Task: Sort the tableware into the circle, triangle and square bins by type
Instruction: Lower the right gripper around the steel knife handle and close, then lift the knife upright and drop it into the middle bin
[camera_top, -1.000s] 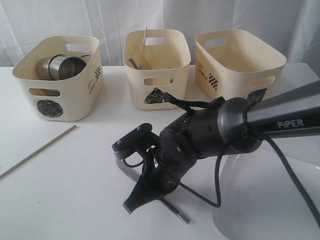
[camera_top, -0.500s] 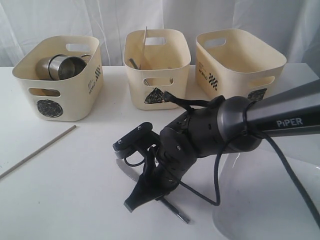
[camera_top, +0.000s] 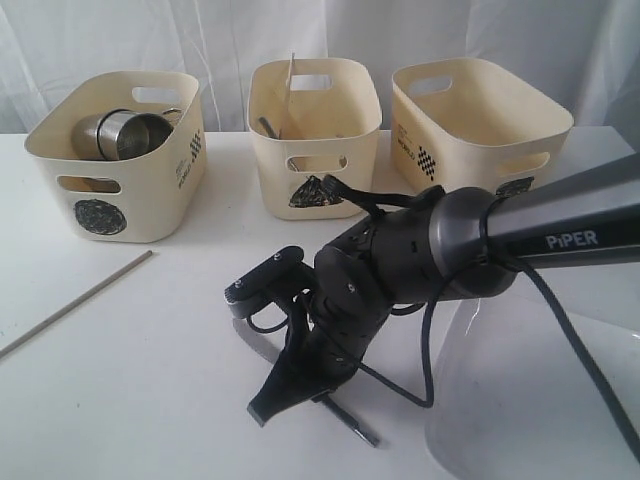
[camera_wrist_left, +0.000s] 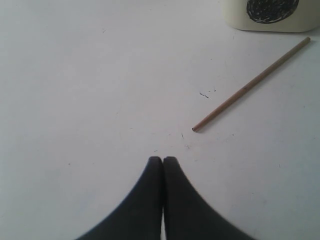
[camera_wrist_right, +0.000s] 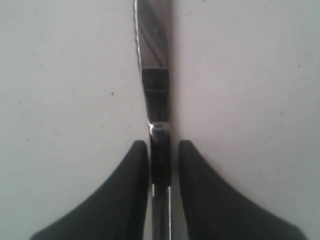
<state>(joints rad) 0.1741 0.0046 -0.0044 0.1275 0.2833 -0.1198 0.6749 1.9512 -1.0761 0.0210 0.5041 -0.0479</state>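
Note:
A steel knife (camera_wrist_right: 155, 75) lies flat on the white table, its handle end (camera_top: 352, 426) poking out in front of my right gripper (camera_top: 266, 407). The right gripper (camera_wrist_right: 162, 145) points down and straddles the knife's handle. One finger touches the handle and a thin gap shows at the other, so it stands open. My left gripper (camera_wrist_left: 162, 159) is shut and empty above bare table, a short way from a wooden chopstick (camera_wrist_left: 250, 85). That chopstick (camera_top: 80, 300) lies at the left. Steel mugs (camera_top: 125, 133) sit in the circle bin (camera_top: 120, 195).
The triangle bin (camera_top: 312, 150) holds some cutlery, and the square bin (camera_top: 480, 120) stands to its right. A large white plate (camera_top: 540, 400) fills the front right corner under the right arm. The circle bin's corner (camera_wrist_left: 270, 15) shows in the left wrist view.
The right arm's wrist has shifted slightly left and turned a little. Its fingertips stay at the knife. The left gripper and the chopstick have not moved.

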